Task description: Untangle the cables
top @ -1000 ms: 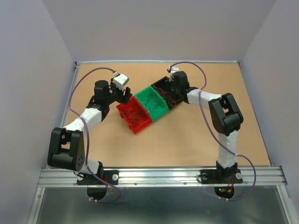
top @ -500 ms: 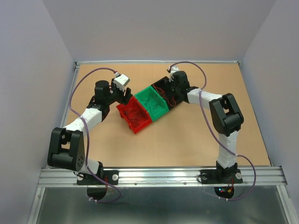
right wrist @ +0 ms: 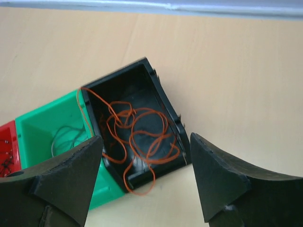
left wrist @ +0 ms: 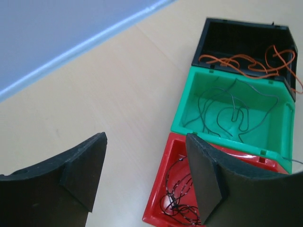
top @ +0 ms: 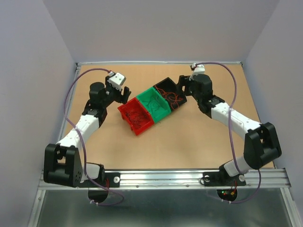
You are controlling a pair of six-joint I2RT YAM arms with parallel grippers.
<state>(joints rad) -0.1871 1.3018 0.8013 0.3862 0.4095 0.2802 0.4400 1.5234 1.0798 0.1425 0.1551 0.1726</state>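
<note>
Three small bins stand in a diagonal row: red (top: 136,117), green (top: 154,103) and black (top: 170,92). Orange cables (right wrist: 124,120) lie curled in the black bin (right wrist: 142,78); one loop hangs over its near rim onto the table. Thin grey cables (left wrist: 232,111) lie in the green bin (left wrist: 189,120), and black cables (left wrist: 177,203) in the red bin (left wrist: 158,189). My left gripper (left wrist: 146,138) hovers open beside the red bin's end, holding nothing. Past the black bin's far end, my right gripper (right wrist: 146,137) is open and empty too.
The brown table (top: 189,137) is fenced by a raised rail (top: 161,62) at the back and grey walls on both sides. A metal rail (top: 165,177) with the arm bases runs along the near edge. Purple arm cables (top: 71,97) arc beside each arm.
My right gripper opened, let go of the orange cables and drew back to the right from the black bin, the arm swinging outward. My left gripper widened and shifted slightly left.
</note>
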